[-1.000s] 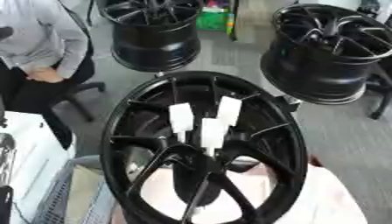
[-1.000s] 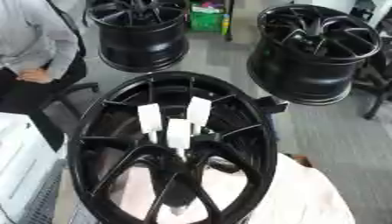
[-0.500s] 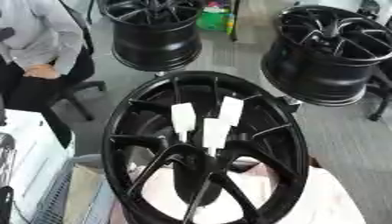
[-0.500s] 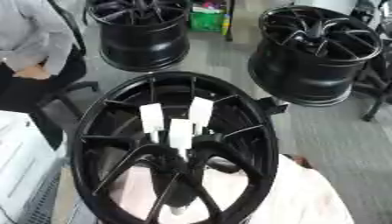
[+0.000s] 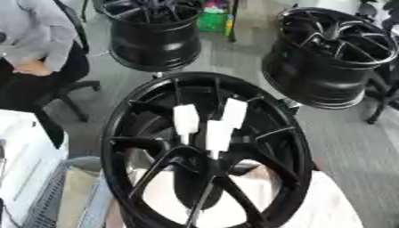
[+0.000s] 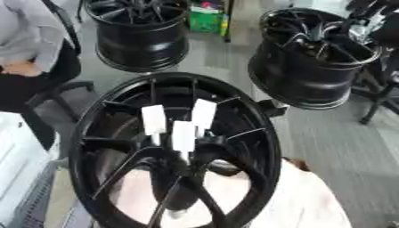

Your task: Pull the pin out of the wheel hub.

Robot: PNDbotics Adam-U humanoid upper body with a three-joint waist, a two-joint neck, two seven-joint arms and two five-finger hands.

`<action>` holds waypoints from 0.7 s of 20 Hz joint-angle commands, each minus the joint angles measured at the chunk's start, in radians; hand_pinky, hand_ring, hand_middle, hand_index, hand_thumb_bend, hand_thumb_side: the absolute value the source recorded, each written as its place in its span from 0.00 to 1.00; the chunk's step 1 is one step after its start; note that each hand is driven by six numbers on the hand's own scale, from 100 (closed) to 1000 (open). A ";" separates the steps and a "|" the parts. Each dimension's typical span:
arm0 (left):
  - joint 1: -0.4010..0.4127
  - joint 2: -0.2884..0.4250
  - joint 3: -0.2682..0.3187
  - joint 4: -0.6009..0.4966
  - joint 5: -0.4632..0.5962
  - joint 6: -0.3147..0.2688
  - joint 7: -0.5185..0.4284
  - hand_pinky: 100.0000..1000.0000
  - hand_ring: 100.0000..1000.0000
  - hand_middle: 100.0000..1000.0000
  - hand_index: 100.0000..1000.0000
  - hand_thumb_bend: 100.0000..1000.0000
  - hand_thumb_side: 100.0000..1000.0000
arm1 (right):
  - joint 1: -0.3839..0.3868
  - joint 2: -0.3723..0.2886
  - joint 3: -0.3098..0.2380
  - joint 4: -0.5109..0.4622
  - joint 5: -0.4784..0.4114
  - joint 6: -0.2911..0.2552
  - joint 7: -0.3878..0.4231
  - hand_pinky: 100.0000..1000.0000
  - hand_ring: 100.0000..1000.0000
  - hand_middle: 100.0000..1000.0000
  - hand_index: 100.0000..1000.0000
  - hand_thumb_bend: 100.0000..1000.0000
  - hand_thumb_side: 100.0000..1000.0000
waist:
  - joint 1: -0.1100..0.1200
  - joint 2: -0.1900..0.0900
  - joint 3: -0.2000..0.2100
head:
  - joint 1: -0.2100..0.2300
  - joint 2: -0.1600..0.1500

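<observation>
A large black spoked wheel hub (image 5: 117,133) fills the middle of both eye views, lying tilted over a pale pinkish cloth (image 5: 327,205). Three white pins stand in its centre: a left pin (image 5: 185,119), a right pin (image 5: 234,110) and a nearer pin (image 5: 217,135). They rise from the hub's middle where the spokes meet (image 5: 204,162). Neither of my hands shows in either view.
Two more black wheels stand behind, one at the back left (image 5: 152,33) and one at the back right (image 5: 335,58). A seated person in grey (image 5: 35,40) is at the far left. A white object (image 5: 23,178) lies at the lower left.
None of the things has moved; the whole picture has only shifted slightly.
</observation>
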 commanded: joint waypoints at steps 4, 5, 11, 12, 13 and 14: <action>-0.004 0.030 -0.001 -0.017 0.003 0.002 -0.004 0.73 0.80 0.61 0.83 0.00 0.67 | -0.172 0.108 0.099 0.172 0.089 -0.116 0.228 0.86 0.81 0.76 0.83 0.12 0.49 | 0.000 -0.013 -0.009 | 0.002 0.004; -0.003 0.030 0.000 -0.017 0.003 0.003 -0.004 0.73 0.80 0.61 0.83 0.00 0.67 | -0.197 0.133 0.112 0.198 0.093 -0.131 0.253 0.86 0.82 0.76 0.83 0.12 0.49 | 0.000 -0.013 -0.011 | 0.002 0.004; -0.001 0.031 0.005 -0.017 0.003 0.004 0.007 0.73 0.80 0.61 0.83 0.00 0.67 | -0.308 0.267 0.167 0.325 0.107 -0.193 0.349 0.85 0.82 0.78 0.83 0.15 0.52 | 0.001 -0.015 -0.014 | -0.010 0.006; -0.001 0.030 0.004 -0.017 0.003 0.005 0.008 0.73 0.80 0.61 0.83 0.00 0.68 | -0.322 0.287 0.175 0.341 0.107 -0.200 0.358 0.85 0.82 0.78 0.83 0.18 0.55 | 0.001 -0.015 -0.014 | -0.013 0.006; -0.001 0.029 0.004 -0.017 0.004 0.005 0.009 0.73 0.80 0.61 0.83 0.00 0.67 | -0.334 0.305 0.183 0.356 0.107 -0.206 0.362 0.85 0.82 0.78 0.84 0.13 0.51 | 0.001 -0.015 -0.014 | -0.016 0.006; 0.000 0.029 0.005 -0.017 0.004 0.006 0.011 0.73 0.80 0.61 0.83 0.00 0.67 | -0.344 0.319 0.190 0.370 0.107 -0.211 0.364 0.85 0.82 0.78 0.84 0.13 0.51 | 0.001 -0.016 -0.014 | -0.018 0.006</action>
